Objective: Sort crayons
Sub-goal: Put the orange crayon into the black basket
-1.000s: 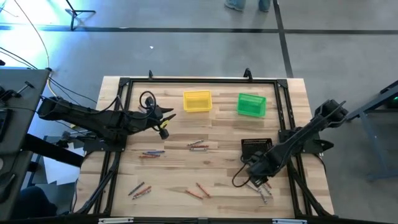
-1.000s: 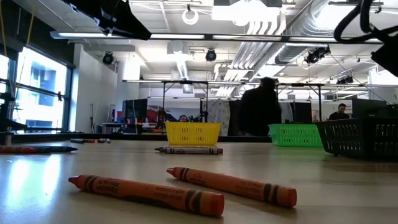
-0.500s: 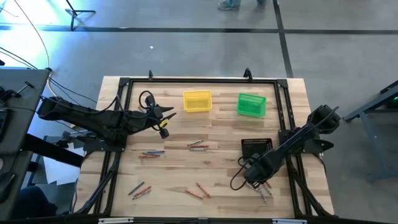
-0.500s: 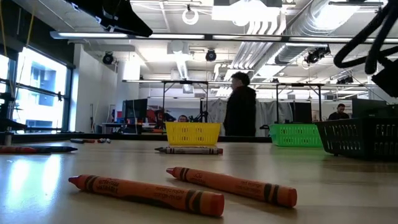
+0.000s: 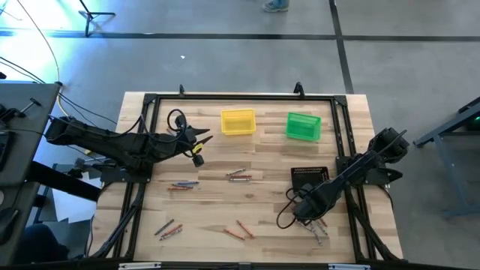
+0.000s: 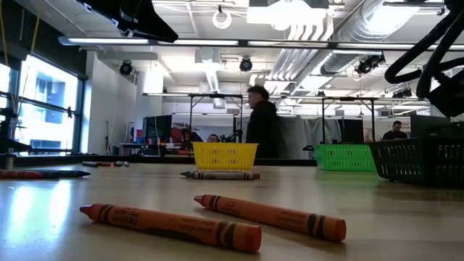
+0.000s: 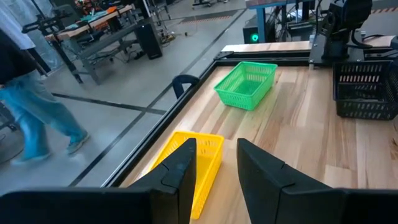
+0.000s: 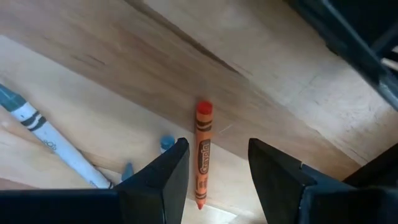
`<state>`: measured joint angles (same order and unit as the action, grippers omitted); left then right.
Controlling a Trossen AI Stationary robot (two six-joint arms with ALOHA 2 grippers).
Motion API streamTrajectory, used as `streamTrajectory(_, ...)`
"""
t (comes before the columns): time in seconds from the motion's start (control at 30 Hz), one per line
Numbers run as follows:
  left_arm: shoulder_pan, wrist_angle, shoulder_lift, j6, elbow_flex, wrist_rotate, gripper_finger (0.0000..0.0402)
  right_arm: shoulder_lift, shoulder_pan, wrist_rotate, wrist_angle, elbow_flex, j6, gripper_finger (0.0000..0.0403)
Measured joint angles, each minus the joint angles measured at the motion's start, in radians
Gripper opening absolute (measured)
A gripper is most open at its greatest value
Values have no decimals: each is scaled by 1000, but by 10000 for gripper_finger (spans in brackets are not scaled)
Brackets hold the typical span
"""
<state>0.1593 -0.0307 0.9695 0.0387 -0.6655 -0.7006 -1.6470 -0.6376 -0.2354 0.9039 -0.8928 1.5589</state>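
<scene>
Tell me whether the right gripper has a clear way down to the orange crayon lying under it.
Probably yes. The right gripper hangs open directly over the orange crayon, which lies flat on bare wood between the fingers. The blue crayons lie off to one side, not over it.

Seen from overhead, scattered crayons lie across the wooden desk. The right pincer hangs over a cluster at five o'clock, beside a black bin; the left pincer waits at ten o'clock near the yellow bin.
</scene>
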Motion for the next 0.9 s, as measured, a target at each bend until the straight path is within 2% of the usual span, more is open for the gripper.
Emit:
streamTrajectory(0.6,0,-1,0,0,0,0,101,-73,1,-51,-52,-3,4,155)
streamTrajectory(0.73,0,-1,0,0,0,0,101,-74,1,-51,-56,-3,7,123)
streamTrajectory(0.9,0,-1,0,0,0,0,101,-75,1,-69,-58,-2,3,55)
